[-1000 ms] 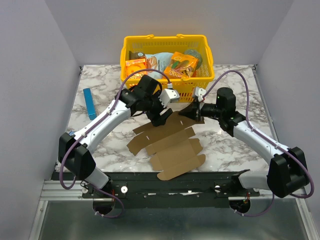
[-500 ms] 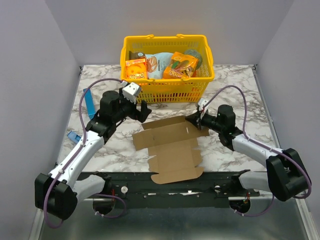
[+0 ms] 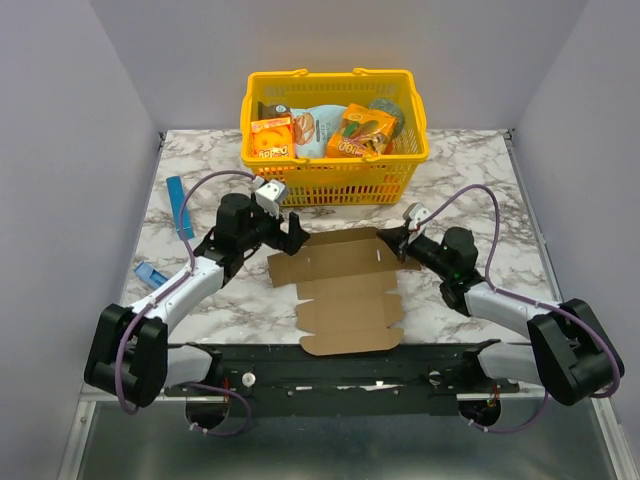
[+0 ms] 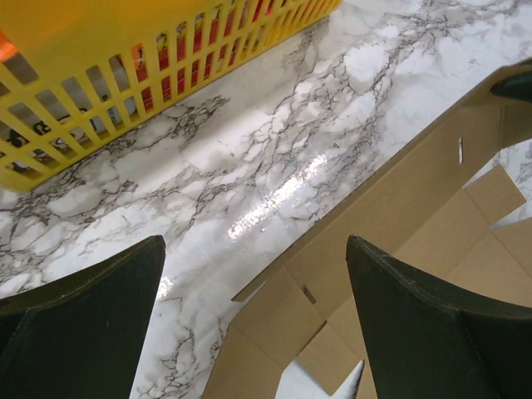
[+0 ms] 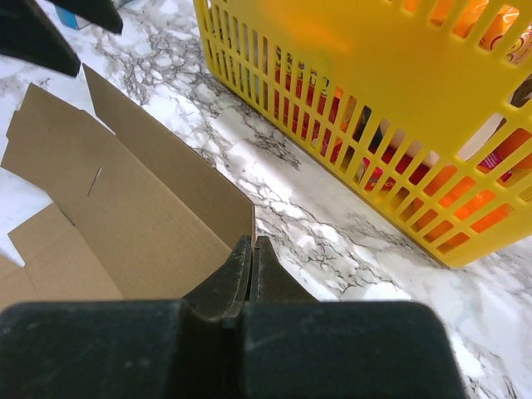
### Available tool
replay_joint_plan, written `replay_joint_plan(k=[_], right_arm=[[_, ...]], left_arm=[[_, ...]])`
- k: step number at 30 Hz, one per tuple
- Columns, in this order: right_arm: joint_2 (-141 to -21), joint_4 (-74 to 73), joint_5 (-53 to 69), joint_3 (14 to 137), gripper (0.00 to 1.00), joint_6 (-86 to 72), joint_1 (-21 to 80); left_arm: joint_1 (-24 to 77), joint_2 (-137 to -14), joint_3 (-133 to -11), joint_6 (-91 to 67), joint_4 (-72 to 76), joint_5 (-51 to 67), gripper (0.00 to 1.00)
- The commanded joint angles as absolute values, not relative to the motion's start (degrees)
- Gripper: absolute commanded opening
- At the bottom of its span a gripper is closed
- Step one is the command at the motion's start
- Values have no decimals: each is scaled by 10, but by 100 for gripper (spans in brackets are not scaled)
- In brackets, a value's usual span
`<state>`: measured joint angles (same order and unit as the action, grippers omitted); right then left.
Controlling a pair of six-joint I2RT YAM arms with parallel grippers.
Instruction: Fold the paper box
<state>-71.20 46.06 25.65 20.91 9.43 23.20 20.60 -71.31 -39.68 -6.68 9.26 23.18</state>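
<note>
Workpiece status: the paper box (image 3: pixel 345 290), a flat notched sheet of plain brown cardboard, lies unfolded on the white marble-patterned bench (image 3: pixel 480 190), in the middle of the near half, between the two arms. Most of its panels rest flat; the far flap stands raised along the far edge.

Right pincer (image 3: pixel 392 243): closed, clamped on the far right corner of the sheet. The right wrist view shows both fingers (image 5: pixel 233 283) pressed together on the edge of the raised flap (image 5: pixel 125 216).

Left pincer (image 3: pixel 293 232): fully spread, holding nothing, positioned just beside the far left corner of the sheet. In the left wrist view the two dark fingers (image 4: pixel 83 332) stand wide apart, with marble and only the left end of the cardboard between them.

Yellow slatted plastic basket (image 3: pixel 340 180): at the far edge of the bench, behind the sheet and apart from it, containing orange printed snack boxes (image 3: pixel 272 138).

Slim blue rectangular box (image 3: pixel 179 207): on the left side of the bench, well apart from the sheet.
</note>
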Motion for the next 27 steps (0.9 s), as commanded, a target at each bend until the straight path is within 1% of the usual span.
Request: replay_joint_plan(k=[1,7,9,12,13,15,17,18,19,21,22,24,25,27], right_arm=[[-706,501,236,205,1,91,233],[-709,500,236,207,1,90,234],[-711,500,235,208,1,90,234],[-712,500,233,208,1,90,234],[-713,501,232,208,1,89,234],[-712,500,230,209,1,89,234],[-713,500,230,208,1,89,234],[-714,501,230,210,1,89,234],[-716,501,229,211,1,90,234],[-717,502,229,212,1,90,234],[-718,503,229,212,1,90,234],[-718,506,226,209,1,91,234],[-718,508,223,208,1,91,234],[-717,512,222,208,2,91,233]], left_arm=[[201,-717,-377,-43,145,280,99],[201,-737,-379,-36,132,312,98],[201,-756,-395,-35,110,322,93],[201,-780,-417,-32,75,336,84],[202,-785,-418,-32,71,337,79],[203,-789,-418,-33,66,337,76],[204,-787,-411,-34,74,333,70],[204,-781,-409,-39,77,327,66],[204,-778,-407,-40,78,323,58],[208,-773,-406,-40,73,311,54],[211,-772,-408,-37,71,308,49],[216,-772,-414,-34,60,299,45],[223,-772,-417,-28,54,289,38],[228,-773,-420,-26,42,282,31]])
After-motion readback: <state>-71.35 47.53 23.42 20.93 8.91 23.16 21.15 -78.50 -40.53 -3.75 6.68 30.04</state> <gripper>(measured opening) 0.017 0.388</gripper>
